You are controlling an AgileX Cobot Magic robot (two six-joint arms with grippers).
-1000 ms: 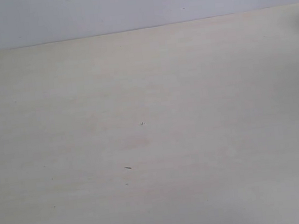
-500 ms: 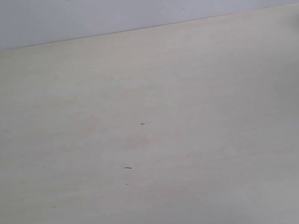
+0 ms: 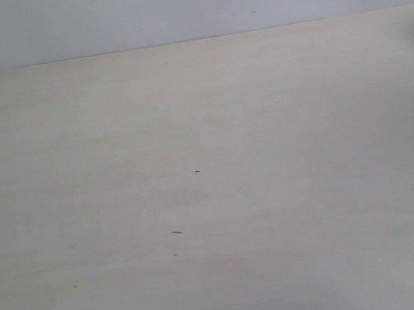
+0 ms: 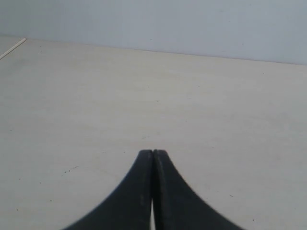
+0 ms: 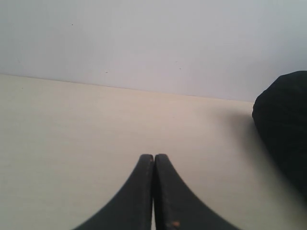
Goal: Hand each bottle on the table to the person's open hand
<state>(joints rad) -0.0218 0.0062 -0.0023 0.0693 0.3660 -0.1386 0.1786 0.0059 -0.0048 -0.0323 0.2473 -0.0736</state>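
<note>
As the table [image 3: 278, 116] lies now: pale top with nothing on the middle of it in any of the three views, only tiny specks [image 3: 197, 171] mid-frame.
Bottles: none in view; can't tell where they are.
Person's hand: not seen.
Left gripper [image 4: 153, 152]: jaws pressed together, empty, over the table.
Right gripper [image 5: 154, 156]: jaws together, empty; dark rounded object [image 5: 283, 129] at right edge of its frame, can't identify.
Progress: judged either all handed over or not begun; frames don't settle which.

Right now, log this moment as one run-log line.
left pincer: shut, empty | right pincer: shut, empty | table: no bottles in view | black rounded object: ahead of right pincer, unidentified
</note>
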